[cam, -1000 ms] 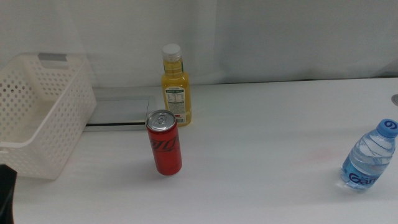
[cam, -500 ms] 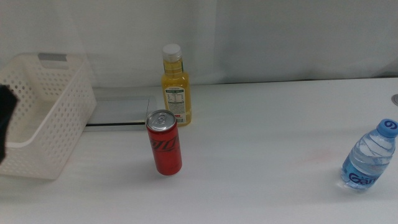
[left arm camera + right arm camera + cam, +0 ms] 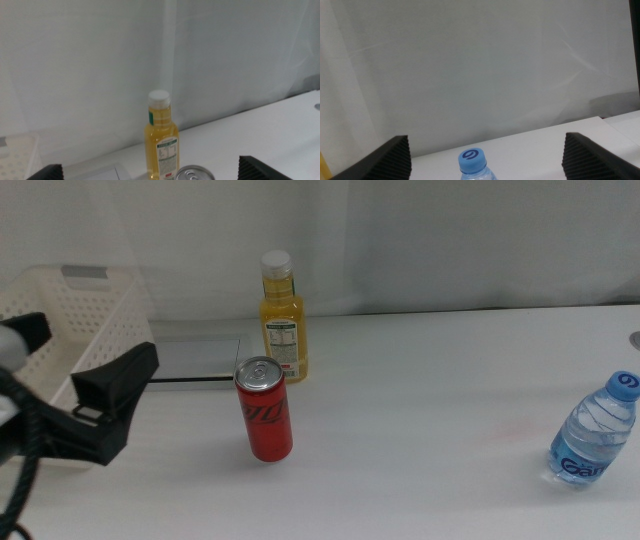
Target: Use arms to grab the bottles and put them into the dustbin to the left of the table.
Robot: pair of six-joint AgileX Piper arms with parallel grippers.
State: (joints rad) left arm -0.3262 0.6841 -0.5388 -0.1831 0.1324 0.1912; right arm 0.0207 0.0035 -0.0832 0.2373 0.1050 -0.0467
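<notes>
Left gripper [image 3: 85, 375] at the left edge of the middle view, fingers [image 3: 118, 370] spread apart and holding nothing, in front of the white perforated dustbin [image 3: 95, 305] at upper left. Red cola can [image 3: 263, 409] upright on the white bench [image 3: 420, 420], centre-left, just right of the left gripper and apart from it. Orange juice bottle [image 3: 282, 320] with white cap upright behind the can, near but not touching. Flat grey panel [image 3: 195, 360] between dustbin and juice bottle. Clear water bottle [image 3: 592, 431] with blue cap upright at the far right edge, well apart from the other two.

Left wrist view: juice bottle [image 3: 161, 139] centred between the two finger tips, can top [image 3: 194, 173] at the lower edge. Right wrist view: right gripper [image 3: 485, 150] with fingers [image 3: 390, 155] released and wide, blue-capped water bottle [image 3: 472, 162] between them, nothing grasped.
</notes>
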